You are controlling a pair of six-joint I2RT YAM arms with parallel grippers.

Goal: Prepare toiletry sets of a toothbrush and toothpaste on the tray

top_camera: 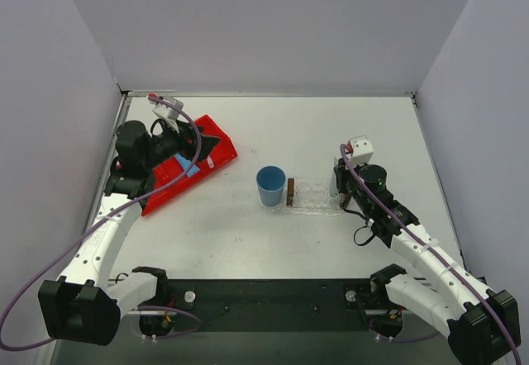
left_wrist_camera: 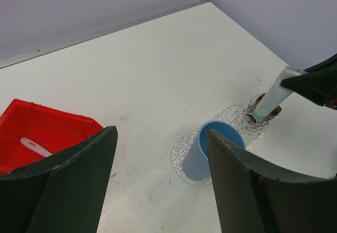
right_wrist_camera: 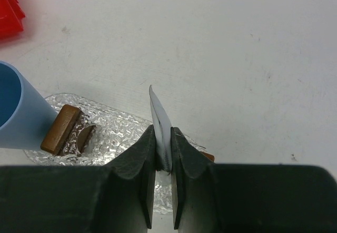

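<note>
White arms (top_camera: 103,249), black joints, purple cable (top_camera: 33,285), dark fingers (left_wrist_camera: 68,191).

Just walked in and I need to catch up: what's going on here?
The right gripper is shut on a pale toothpaste tube, holding it cap-down at one end of the clear tray. A blue cup stands at the other end. The left gripper hangs open over the red bin, where a white toothbrush lies.

No text, label, brand, number or sign can be read in any view. The toothpaste (left_wrist_camera: 274,97) shows only a pale side in the left wrist view and its thin edge in the right wrist view; any print on it is too small to tell.
</note>
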